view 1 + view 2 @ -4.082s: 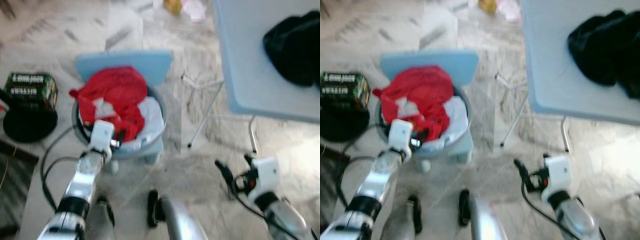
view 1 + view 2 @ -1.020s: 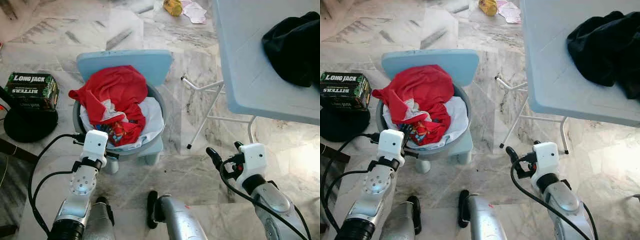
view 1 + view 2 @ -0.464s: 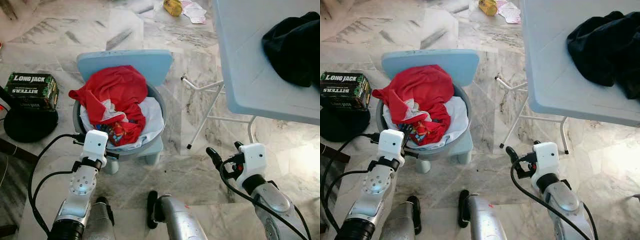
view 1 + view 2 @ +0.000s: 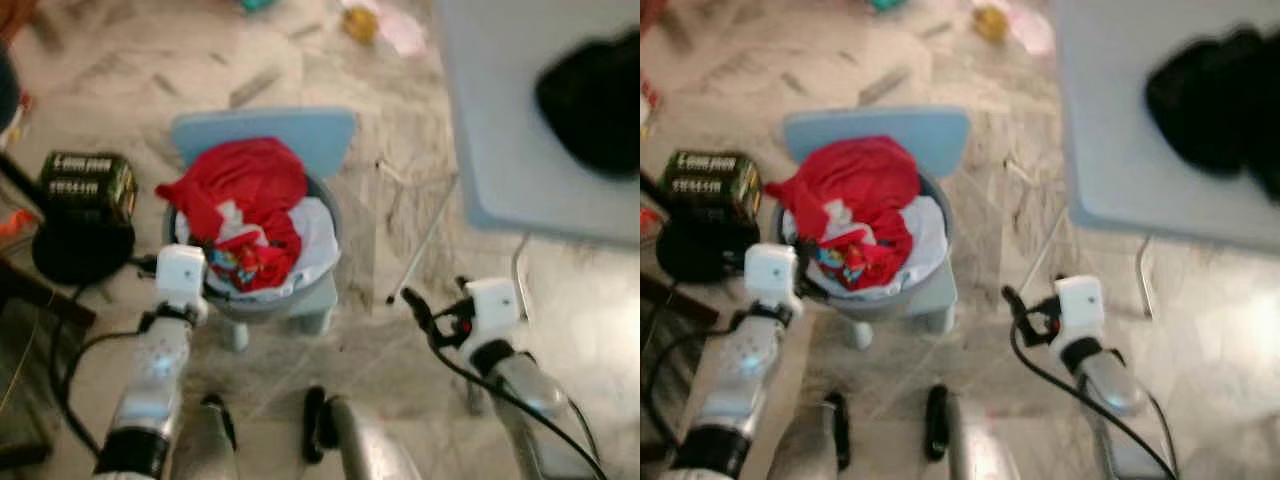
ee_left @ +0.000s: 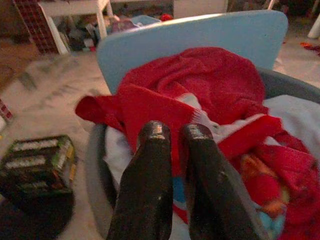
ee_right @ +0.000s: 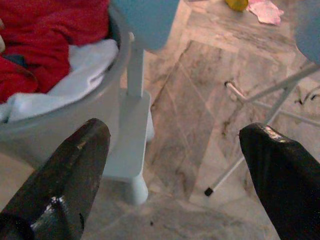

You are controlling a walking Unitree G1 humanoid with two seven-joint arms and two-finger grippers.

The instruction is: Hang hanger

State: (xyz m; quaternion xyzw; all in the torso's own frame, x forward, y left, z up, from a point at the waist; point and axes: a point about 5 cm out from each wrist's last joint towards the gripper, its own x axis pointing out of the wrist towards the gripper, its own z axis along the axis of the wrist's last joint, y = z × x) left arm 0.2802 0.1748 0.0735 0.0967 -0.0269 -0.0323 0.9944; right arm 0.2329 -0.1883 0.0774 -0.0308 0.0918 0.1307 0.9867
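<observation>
Both grippers hover — left gripper [image 5: 172,132] fingers closed above laundry basket [image 5: 95,165], apparently; right gripper [image 6: 175,145] fingers spread

Both silver arms reach forward and down from the shoulders. Left gripper [image 5: 172,131], on a white wrist housing with a black cable, has its two long black fingers pressed side by side, only a thin slit between the tips. Right gripper [image 6: 172,137], likewise white-housed and cabled, has its black fingers spread wide, tips well apart. Two dark rounded lower-body parts sit between the arms.
</observation>
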